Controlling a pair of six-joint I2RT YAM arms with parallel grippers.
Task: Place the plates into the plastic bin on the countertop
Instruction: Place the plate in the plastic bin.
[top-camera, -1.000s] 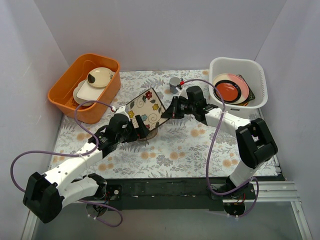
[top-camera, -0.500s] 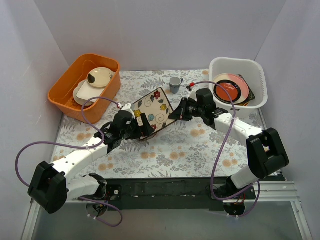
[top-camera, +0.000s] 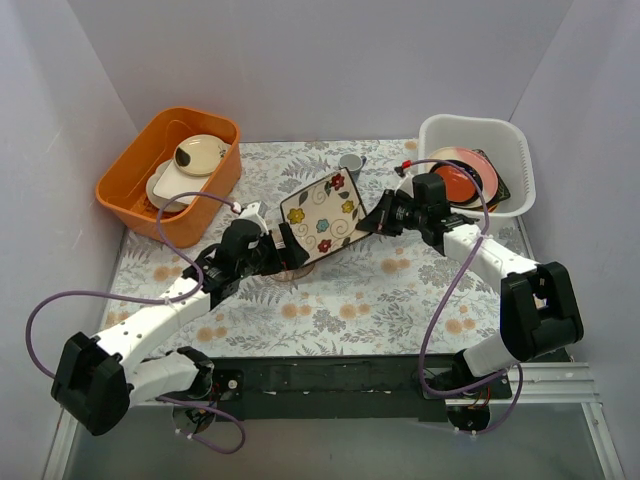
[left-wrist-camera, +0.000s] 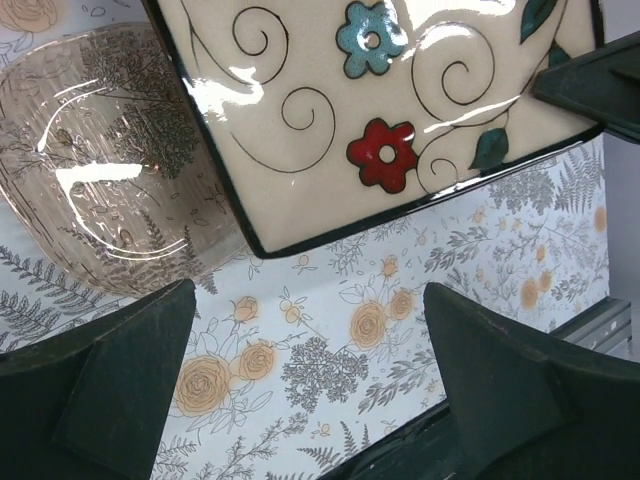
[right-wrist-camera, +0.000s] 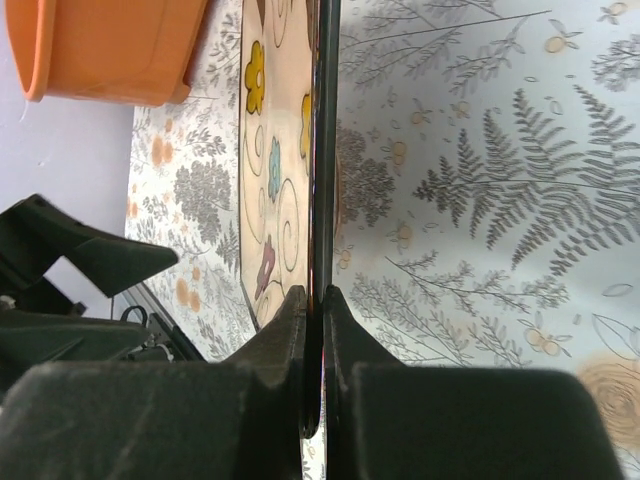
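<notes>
Between the closed fingers of the right pincer (right-wrist-camera: 315, 300) the cream square plate (top-camera: 322, 215) is gripped by one edge, tilted and clear of the surface (top-camera: 380, 290) (the right wrist view shows only a thin bite on the rim, so I judge the hold slim). The left pincer (left-wrist-camera: 308, 300) gapes wide just by the plate's far side and touches nothing. Beneath it a pinkish see-through plate (left-wrist-camera: 100, 170) lies flat on the cloth.

The plastic bin (top-camera: 478, 121) stands behind the right pincer, off to its outer side, with several plates (top-camera: 462, 180) already in it. The step in hand looks like carrying the square plate there.

To do it well:
- Swing slowly, since most of the plate's weight hangs beyond the fingers and could twist in so narrow a grip.
- Lift enough to clear the bin's rolled rim.
- Steer the free corner wide of the small cup (top-camera: 350, 162) just beyond the pincer.
- Level the plate over the stack, then lower it close before letting go.
- The left pincer is best held apart.
</notes>
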